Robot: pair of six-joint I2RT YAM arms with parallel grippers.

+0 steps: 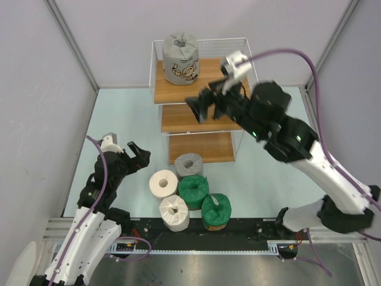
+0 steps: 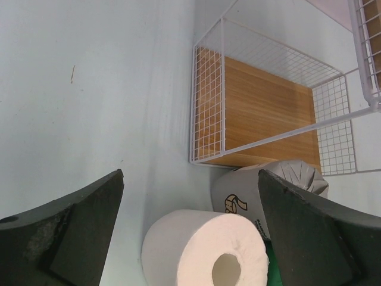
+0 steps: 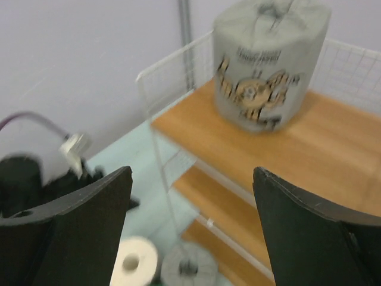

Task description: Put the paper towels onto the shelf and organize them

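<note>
The shelf [image 1: 178,90] stands at the back of the table. One grey printed roll [image 1: 181,58] stands on its top board, also in the right wrist view [image 3: 268,65]. On the table in front stand another grey roll [image 1: 189,164], two white rolls [image 1: 163,183] [image 1: 174,212] and two green rolls [image 1: 193,190] [image 1: 215,211]. My right gripper [image 1: 208,102] is open and empty, held over the front edge of the shelf. My left gripper [image 1: 137,156] is open and empty, just left of the far white roll [image 2: 208,250].
The left wrist view shows the shelf's bottom board [image 2: 262,113] inside its white wire frame, with the grey roll [image 2: 250,193] in front of it. Grey walls enclose the table on three sides.
</note>
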